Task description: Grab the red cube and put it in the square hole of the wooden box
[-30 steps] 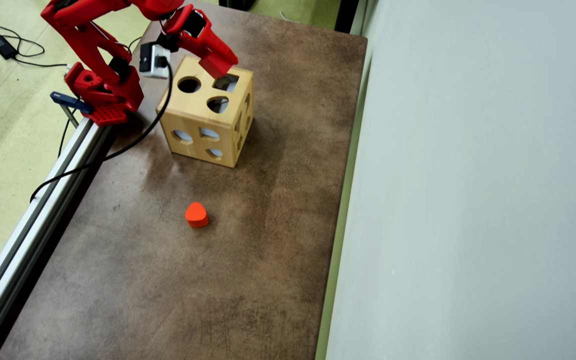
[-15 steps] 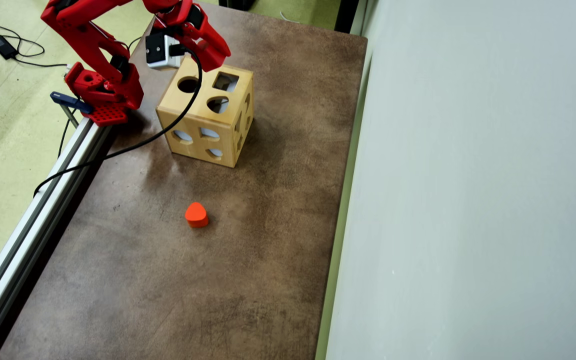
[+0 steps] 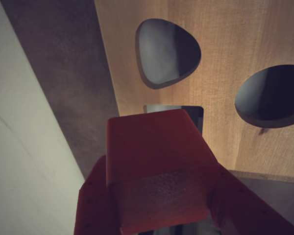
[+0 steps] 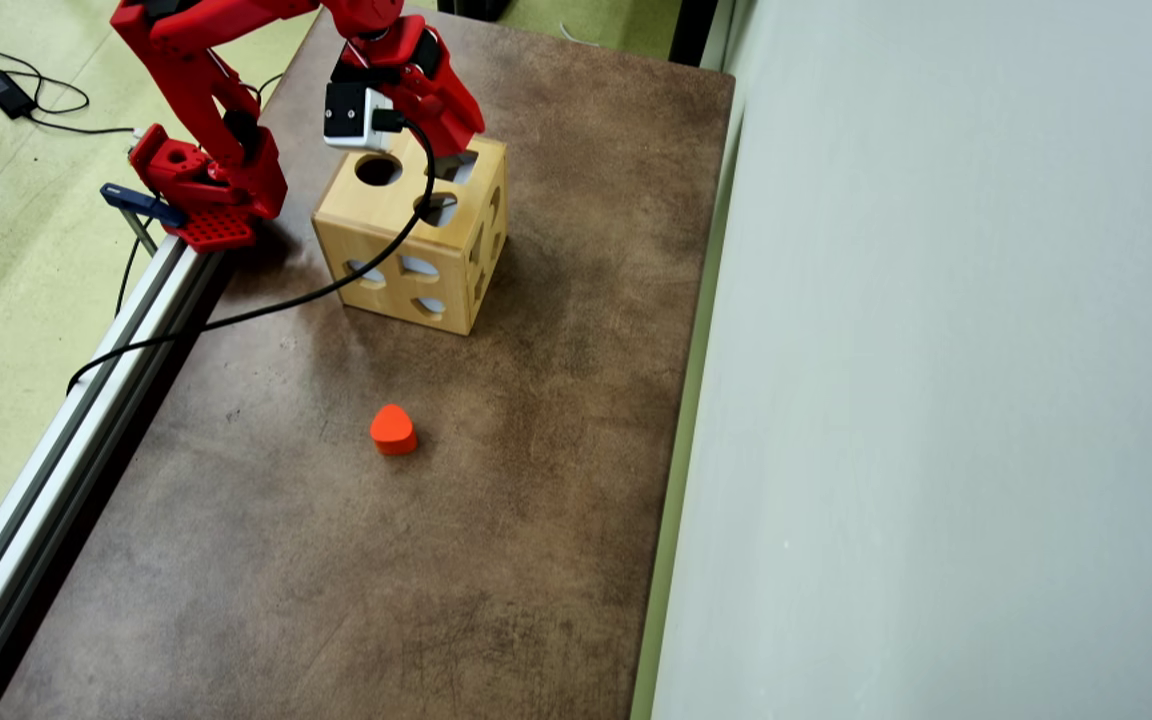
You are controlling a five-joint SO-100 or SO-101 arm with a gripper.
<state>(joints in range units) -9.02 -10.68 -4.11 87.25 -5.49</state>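
Wrist view: the red two-finger claw grips the small solid red cube just above the dark square hole in the top of the large light wooden box, which stands on the brown table.

Looks like a lab or workshop corner: brown worktable, aluminium rail along its 9 o'clock edge, power adapter and cables on green floor at 11 o'clock.
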